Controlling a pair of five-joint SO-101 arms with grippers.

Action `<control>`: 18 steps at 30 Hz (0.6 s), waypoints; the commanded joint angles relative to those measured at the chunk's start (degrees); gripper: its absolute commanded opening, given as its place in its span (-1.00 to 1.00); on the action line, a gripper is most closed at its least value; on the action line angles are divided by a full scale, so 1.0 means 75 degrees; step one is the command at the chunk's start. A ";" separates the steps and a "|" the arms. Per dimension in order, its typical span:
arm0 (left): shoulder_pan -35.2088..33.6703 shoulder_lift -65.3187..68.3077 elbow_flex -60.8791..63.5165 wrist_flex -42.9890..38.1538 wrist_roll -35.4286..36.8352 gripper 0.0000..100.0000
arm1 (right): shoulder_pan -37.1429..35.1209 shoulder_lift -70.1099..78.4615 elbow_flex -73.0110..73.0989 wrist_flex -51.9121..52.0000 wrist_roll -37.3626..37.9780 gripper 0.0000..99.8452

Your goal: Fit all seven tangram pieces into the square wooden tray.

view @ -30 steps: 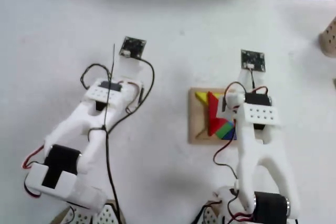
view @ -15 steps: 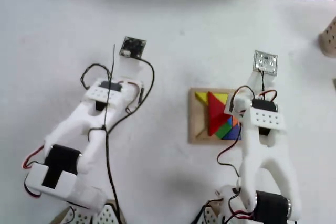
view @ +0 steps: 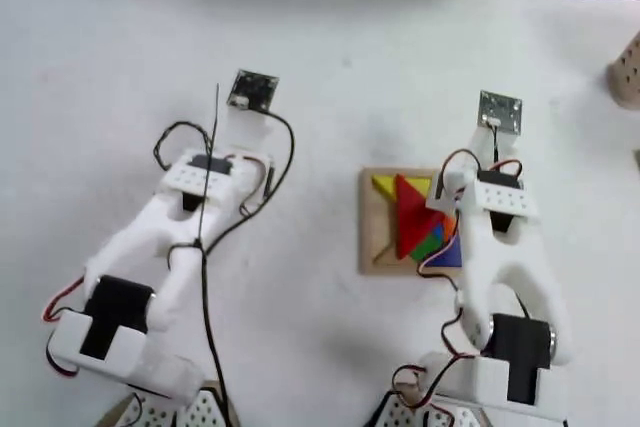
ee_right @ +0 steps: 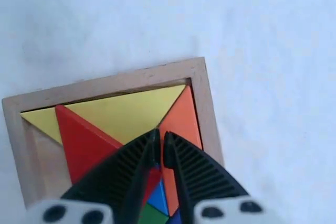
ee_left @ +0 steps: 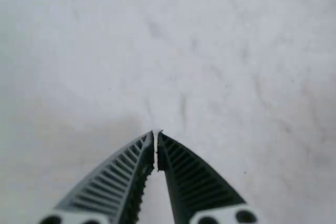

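1. A white table (view: pixel 330 57) carries two white robot arms side by side, seen from above.
2. The left arm (view: pixel 150 237) stands well apart from the puzzle, over bare tabletop.
3. The right arm (view: pixel 500 267) stretches over the right-hand part of the square wooden tray (view: pixel 368 217) and covers that edge in the high view.
4. The tray lies flat on the table between the two arms, closer to the right one, with coloured tangram pieces inside its rim.
5. A yellow triangle (ee_right: pixel 121 114) runs along the tray's far side, away from the arm bases.
6. A red triangle (ee_right: pixel 84 145) lies against the yellow one. Bare wood of the tray floor shows on the red one's other side.
7. An orange piece (ee_right: pixel 181 119) sits along the tray's right wall.
8. A blue piece (ee_right: pixel 157 200) and a green piece (ee_right: pixel 152 217) peek out between the red and orange ones.
9. The right gripper (ee_right: pixel 159 136) hangs over the pieces, its fingers drawn together and holding nothing.
10. The left gripper (ee_left: pixel 156 135) points at the plain tabletop, its fingertips pressed together and empty.
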 commanded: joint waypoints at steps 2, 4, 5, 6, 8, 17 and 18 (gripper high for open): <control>-0.0029 -0.0029 -0.0246 -0.0199 -0.0164 -0.92 | 0.0018 -0.0088 -0.0422 0.0475 0.0129 -0.96; -0.0029 -0.0029 -0.0246 -0.0199 -0.0176 -0.92 | -0.0100 -0.0088 -0.0422 0.0533 0.0129 -0.96; -0.0029 -0.0029 -0.0246 -0.0199 -0.0176 -0.92 | -0.0193 -0.0088 -0.0410 0.0533 0.0129 -0.96; -0.0029 -0.0029 -0.0246 -0.0199 -0.0176 -0.92 | -0.0322 -0.0076 -0.0399 0.0533 0.0129 -0.96; -0.0029 -0.0029 -0.0246 -0.0211 -0.0176 -0.92 | -0.0568 -0.0064 -0.0399 0.0615 0.0129 -0.96; -0.0018 -0.0029 -0.0246 -0.0223 -0.0176 -0.92 | -0.1319 -0.0076 -0.0387 0.1037 0.0070 -0.96; -0.0018 -0.0029 -0.0246 -0.0223 -0.0176 -0.92 | -0.1319 -0.0076 -0.0387 0.1073 0.0070 -0.96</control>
